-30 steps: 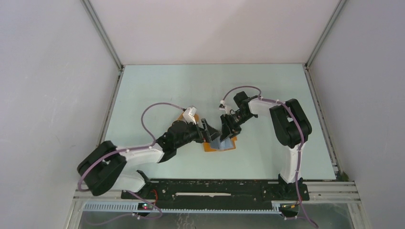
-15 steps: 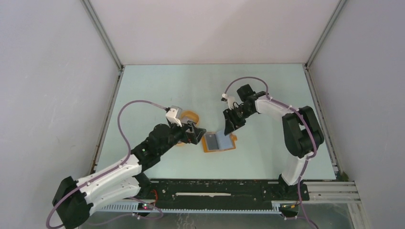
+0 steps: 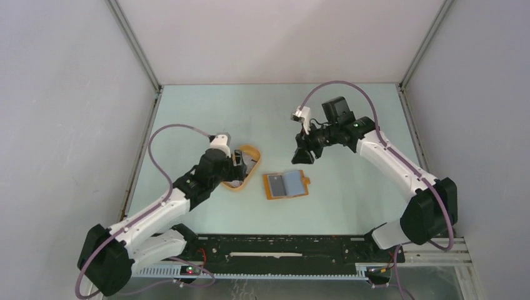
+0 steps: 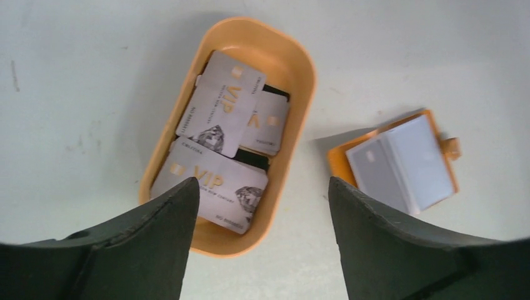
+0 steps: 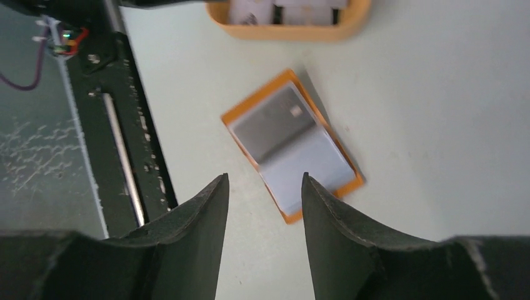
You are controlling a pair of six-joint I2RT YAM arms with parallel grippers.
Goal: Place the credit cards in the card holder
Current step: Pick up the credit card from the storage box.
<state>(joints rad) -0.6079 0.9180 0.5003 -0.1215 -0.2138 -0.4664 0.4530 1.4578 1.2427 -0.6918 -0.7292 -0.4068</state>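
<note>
"VIP" in large gold letters stands on two credit cards (image 4: 219, 115) in the orange tray (image 4: 300, 94). One lies ahead of the left claw (image 4: 262, 185), the other nearer, beside one fingertip. Their smaller print is too fine to read.

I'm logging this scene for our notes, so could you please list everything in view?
Tray: one, orange, oval, on the table beside the card holder.
Cards: at least four, silver-grey, piled in the tray.
Card holder: one, orange with grey lining, lying open on the table.
Table: one, pale green.
Left gripper: one, black, open above the tray.
Right gripper: one, black, open, raised near the card holder.
</note>
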